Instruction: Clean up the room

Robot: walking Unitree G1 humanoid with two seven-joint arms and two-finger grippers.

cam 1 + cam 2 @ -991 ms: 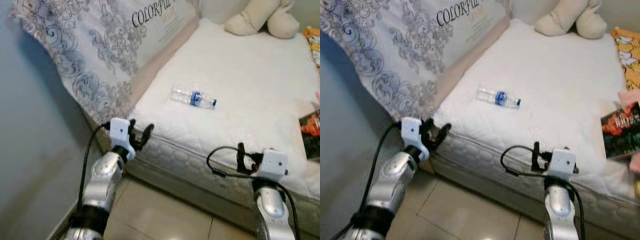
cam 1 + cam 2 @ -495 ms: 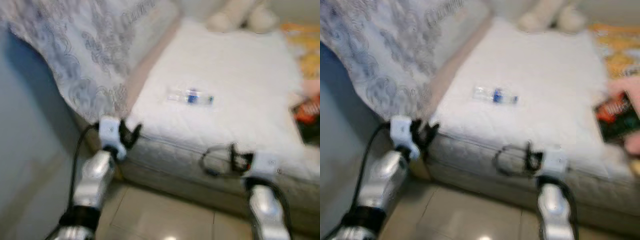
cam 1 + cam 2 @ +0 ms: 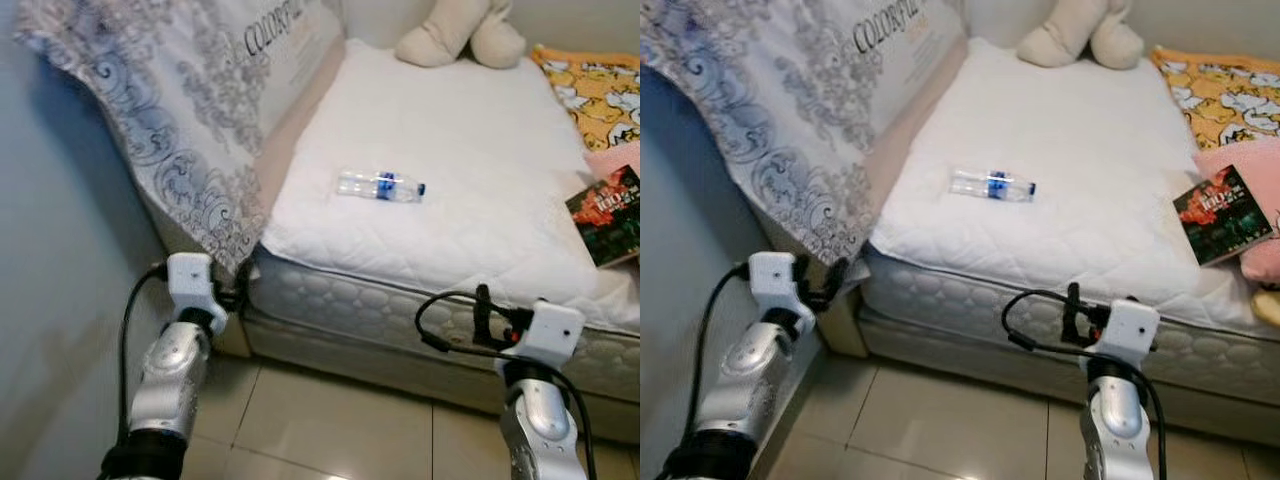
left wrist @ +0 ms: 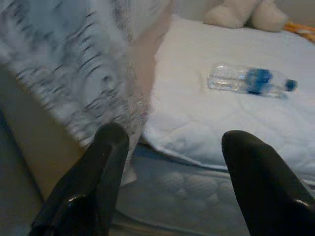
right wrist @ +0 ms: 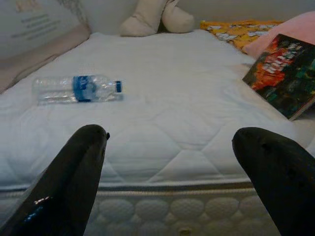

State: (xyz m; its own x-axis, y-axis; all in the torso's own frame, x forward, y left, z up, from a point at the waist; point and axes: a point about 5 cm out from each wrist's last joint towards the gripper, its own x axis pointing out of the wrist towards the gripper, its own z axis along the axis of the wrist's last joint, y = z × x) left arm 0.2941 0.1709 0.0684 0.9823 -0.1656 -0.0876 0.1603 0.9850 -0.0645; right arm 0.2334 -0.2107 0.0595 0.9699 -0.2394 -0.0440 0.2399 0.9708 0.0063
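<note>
A clear plastic bottle [image 3: 380, 186] with a blue label and cap lies on its side on the white mattress [image 3: 470, 130], near the mattress's left front part. My left gripper [image 3: 238, 292] hangs open below the mattress corner, beside the hanging patterned cover; its fingers [image 4: 110, 147] are spread with nothing between them. My right gripper [image 3: 1072, 303] is open too, held in front of the mattress's front edge, and the bottle [image 5: 76, 88] lies beyond its left finger. Both grippers are well short of the bottle.
A grey patterned cover [image 3: 200, 120] drapes down the bed's left side against the wall. A book [image 3: 1215, 213] lies at the mattress's right edge beside a pink pillow [image 3: 1252, 160] and a yellow blanket [image 3: 590, 85]. A beige plush toy [image 3: 460, 35] sits at the far end. Tiled floor [image 3: 330, 420] lies below.
The camera has shifted, so more of the bed's right side and the floor show. My left gripper now sits lower and further left of the mattress corner. The bottle lies where it did.
</note>
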